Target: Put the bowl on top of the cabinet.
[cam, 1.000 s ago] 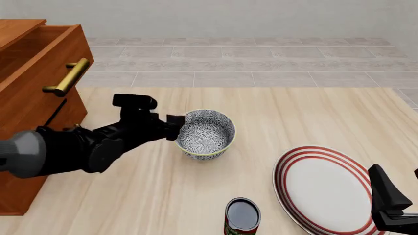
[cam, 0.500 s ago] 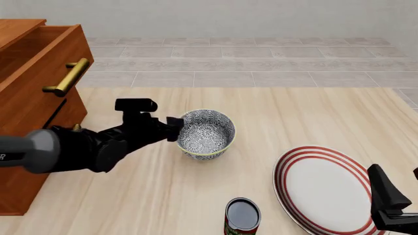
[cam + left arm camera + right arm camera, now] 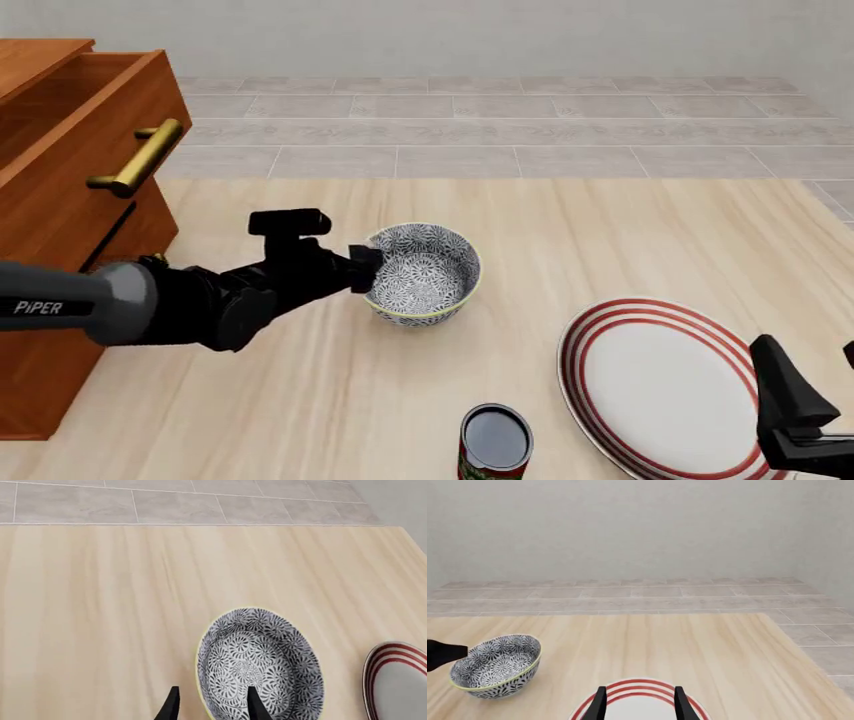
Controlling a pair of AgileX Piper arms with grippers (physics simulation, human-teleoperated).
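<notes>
Bowl (image 3: 423, 272) is sitting on the table (image 3: 601, 240), at 3 o'clock from the cabinet (image 3: 67, 150); my left jaws (image 3: 210, 707) are straddling its rim, open, nothing lifted yet.

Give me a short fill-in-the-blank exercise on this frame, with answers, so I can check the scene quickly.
1. The left gripper has one finger inside the bowl and one outside, straddling its ____.
2. The bowl sits on the ____, not on the cabinet.
3. The right gripper hovers over the ____ with red rings.
4. Near the front edge, beside the plate, stands a dark ____.

Answers: rim; table; plate; can
</notes>
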